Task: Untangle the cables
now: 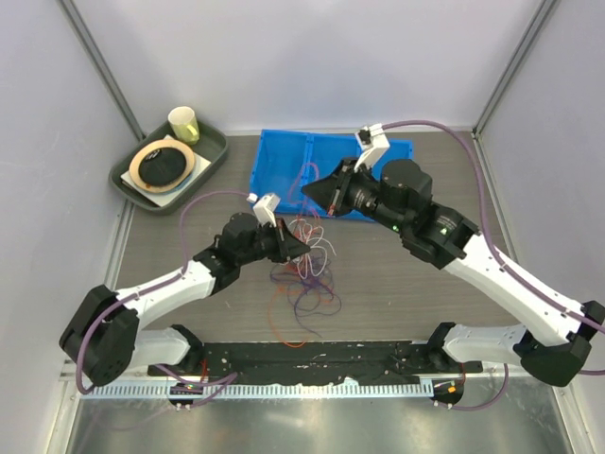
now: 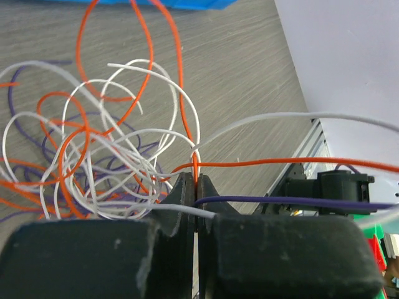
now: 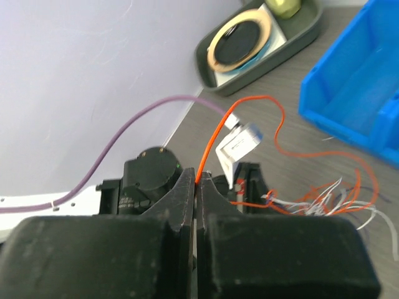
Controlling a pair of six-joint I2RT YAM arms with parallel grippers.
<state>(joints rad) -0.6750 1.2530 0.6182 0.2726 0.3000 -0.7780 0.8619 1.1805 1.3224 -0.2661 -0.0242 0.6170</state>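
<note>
Left tool clamped the cables at centre frame while right tool clenched one orange cable, apparently to draw it free.

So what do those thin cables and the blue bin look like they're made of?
The cables look like thin wire in smooth plastic insulation, white, orange and purple: they hold springy loops and have a slight sheen. The blue bin appears to be moulded hard plastic, with an even colour, a faint gloss and stiff upright walls.
</note>
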